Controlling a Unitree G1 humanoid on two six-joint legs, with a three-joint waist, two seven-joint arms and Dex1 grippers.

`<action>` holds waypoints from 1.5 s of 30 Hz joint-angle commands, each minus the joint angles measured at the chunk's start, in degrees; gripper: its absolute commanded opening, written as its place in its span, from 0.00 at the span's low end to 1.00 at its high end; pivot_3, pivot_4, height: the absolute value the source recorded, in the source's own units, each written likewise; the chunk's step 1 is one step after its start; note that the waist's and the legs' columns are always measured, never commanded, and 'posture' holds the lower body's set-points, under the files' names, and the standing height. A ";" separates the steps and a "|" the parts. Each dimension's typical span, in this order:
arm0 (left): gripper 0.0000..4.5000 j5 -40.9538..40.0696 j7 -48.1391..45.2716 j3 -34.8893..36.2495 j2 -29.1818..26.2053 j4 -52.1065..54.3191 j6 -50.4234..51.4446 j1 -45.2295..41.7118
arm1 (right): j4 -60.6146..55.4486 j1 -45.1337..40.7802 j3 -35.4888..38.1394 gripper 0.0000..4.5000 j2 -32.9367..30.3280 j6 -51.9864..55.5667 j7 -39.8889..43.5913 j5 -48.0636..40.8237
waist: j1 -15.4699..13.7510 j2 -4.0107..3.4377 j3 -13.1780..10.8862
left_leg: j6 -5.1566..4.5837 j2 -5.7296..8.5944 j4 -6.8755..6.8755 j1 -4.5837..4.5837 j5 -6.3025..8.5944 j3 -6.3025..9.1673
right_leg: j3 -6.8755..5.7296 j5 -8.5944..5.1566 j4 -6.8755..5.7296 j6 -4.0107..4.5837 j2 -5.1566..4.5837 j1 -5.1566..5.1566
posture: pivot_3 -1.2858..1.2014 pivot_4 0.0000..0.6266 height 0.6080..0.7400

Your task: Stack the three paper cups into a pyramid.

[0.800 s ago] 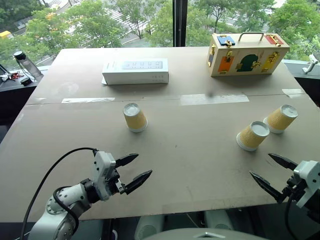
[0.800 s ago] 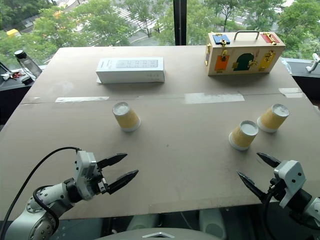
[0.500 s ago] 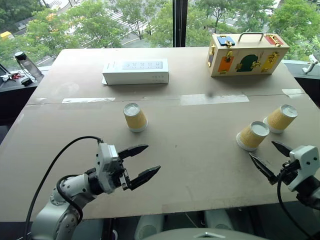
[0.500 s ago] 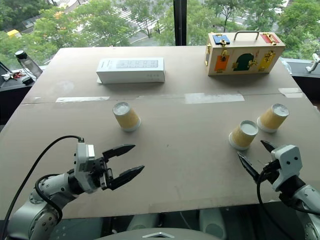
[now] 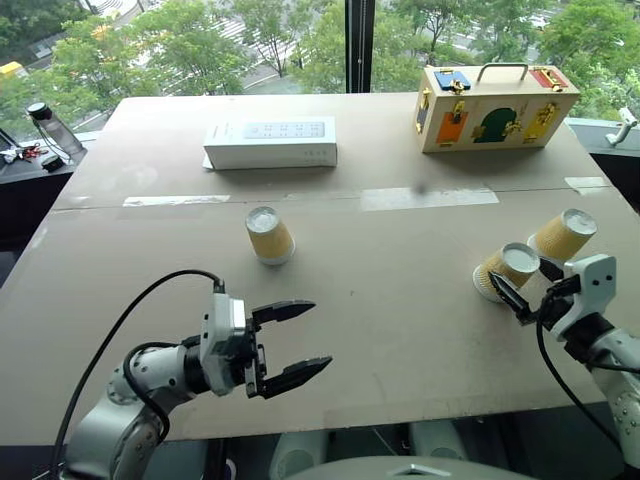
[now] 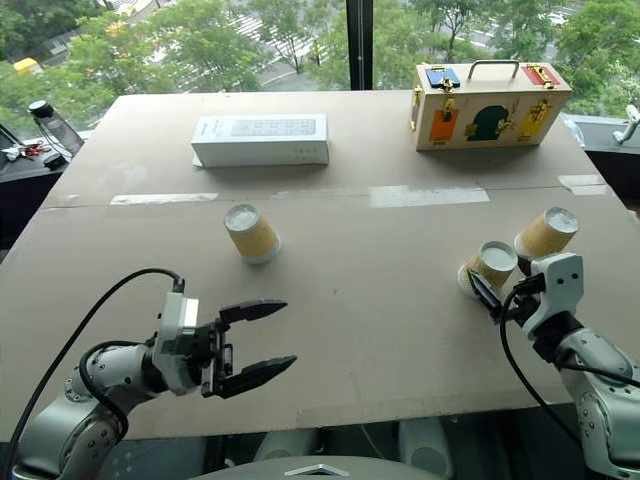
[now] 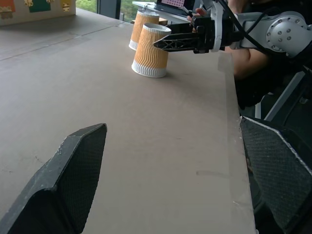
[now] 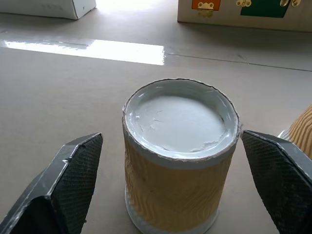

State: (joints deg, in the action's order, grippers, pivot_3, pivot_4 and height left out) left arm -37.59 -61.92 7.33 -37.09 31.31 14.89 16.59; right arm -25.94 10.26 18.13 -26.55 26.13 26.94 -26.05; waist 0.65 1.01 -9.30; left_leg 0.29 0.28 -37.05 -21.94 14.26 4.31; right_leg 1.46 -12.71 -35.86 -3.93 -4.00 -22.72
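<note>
Three paper cups stand upside down on the brown table (image 5: 390, 320), white bottoms up. One cup (image 5: 268, 235) is left of centre; the other two (image 5: 507, 271) (image 5: 563, 236) stand close together at the right. My right gripper (image 5: 520, 276) is open, with one finger on each side of the nearer right cup (image 8: 180, 156) and a gap left on both sides. My left gripper (image 5: 320, 334) is open and holds nothing. It hovers over the near left of the table, pointing right. In the left wrist view the right gripper (image 7: 170, 43) sits at that cup (image 7: 150, 51).
A white box (image 5: 270, 143) lies at the back left. At the back right stands a wooden case (image 5: 495, 107) with latches. A bottle (image 5: 50, 125) stands on a ledge off the table's left side. A person's arm (image 7: 243, 58) is beyond the table's right edge.
My right gripper has moved forward, and its fingers now flank the nearer right cup. My left gripper has shifted right. The cups have stayed put.
</note>
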 commanded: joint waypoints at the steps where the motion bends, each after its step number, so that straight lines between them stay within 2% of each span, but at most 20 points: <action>1: 0.99 -1.34 1.02 0.17 -0.60 3.10 0.65 -0.67 | 2.24 -2.42 0.04 1.00 -0.03 -1.07 -0.92 1.01 | 0.00 0.00 0.00 | 0.00 0.00 0.00 -0.01 0.00 0.00 | 0.00 0.06 0.00 0.09 0.00 0.00 | 0.52 0.24 1.00; 4: 1.00 -1.95 1.80 0.35 -0.74 3.87 1.45 -1.07 | 3.88 -4.36 -0.03 0.81 0.05 -1.36 -0.29 0.47 | 0.06 -0.01 -0.01 | 0.00 0.02 0.00 -0.01 0.00 -0.02 | 0.02 0.08 0.01 0.12 0.00 -0.01 | 0.52 0.24 1.00; 7: 1.00 -1.48 4.13 1.39 0.62 5.07 0.08 -0.93 | 3.00 -5.08 -0.38 0.51 -0.41 -1.42 0.30 0.42 | 0.06 -0.05 -0.04 | 0.00 0.01 0.02 0.00 0.00 0.00 | 0.01 0.08 0.00 0.12 0.01 -0.01 | 0.52 0.24 1.00; 8: 1.00 -0.99 4.95 1.65 1.18 5.29 -0.66 -0.87 | 2.53 -5.26 -0.60 0.49 -0.56 -1.48 0.37 0.66 | 0.06 -0.06 -0.04 | 0.00 0.01 0.03 0.01 0.00 0.00 | 0.01 0.08 0.00 0.12 0.01 -0.01 | 0.52 0.24 1.00; 13: 1.00 0.42 4.95 1.65 3.48 3.35 -4.81 -0.74 | 0.19 -7.11 -3.38 0.49 -1.28 -0.96 0.43 1.76 | 0.06 -0.06 -0.04 | 0.00 0.02 0.03 0.01 0.00 -0.02 | 0.03 0.08 0.00 0.12 0.01 -0.01 | 0.52 0.24 1.00; 18: 1.00 -1.63 2.39 1.28 1.89 0.56 -2.98 -2.26 | -3.01 -10.30 -11.69 0.49 -1.70 0.14 1.64 4.12 | 0.22 -0.09 -0.06 | 0.00 -0.01 0.04 0.04 0.00 0.00 | 0.02 0.06 0.00 0.09 0.07 -0.01 | 0.52 0.24 1.00; 27: 1.00 -7.00 0.75 3.10 0.63 2.61 0.00 -0.17 | -3.19 -15.04 -20.78 0.49 -1.38 0.13 3.77 6.48 | 0.30 -0.07 -0.08 | 0.00 0.02 0.04 -0.03 0.00 0.06 | 0.00 0.08 0.02 0.13 0.04 -0.02 | 0.52 0.24 1.00; 36: 1.00 -7.47 1.55 5.86 1.13 5.04 -0.85 6.07 | -0.32 -19.83 -23.39 0.49 -0.99 -0.83 7.05 7.23 | 0.11 -0.05 -0.11 | 0.00 0.02 0.08 -0.04 0.00 0.07 | -0.01 0.07 0.03 0.12 0.04 -0.05 | 0.52 0.24 1.00; 45: 1.00 -12.38 10.44 8.88 0.36 13.82 3.38 7.85 | 5.66 -28.90 -32.17 0.49 2.68 -0.59 10.43 10.09 | -0.02 -0.06 -0.16 | 0.00 0.00 0.15 -0.04 0.00 0.12 | -0.04 0.10 0.02 0.17 0.06 -0.08 | 0.52 0.24 1.00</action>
State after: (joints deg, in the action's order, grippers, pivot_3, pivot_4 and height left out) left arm -47.60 -53.30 14.25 -36.11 41.64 17.61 24.81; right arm -19.80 -18.00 -14.21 -23.71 26.34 36.61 -16.37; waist 0.64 0.95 -9.45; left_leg 0.29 0.30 -36.91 -21.99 14.26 4.44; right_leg 1.41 -12.62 -35.83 -3.76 -3.96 -22.80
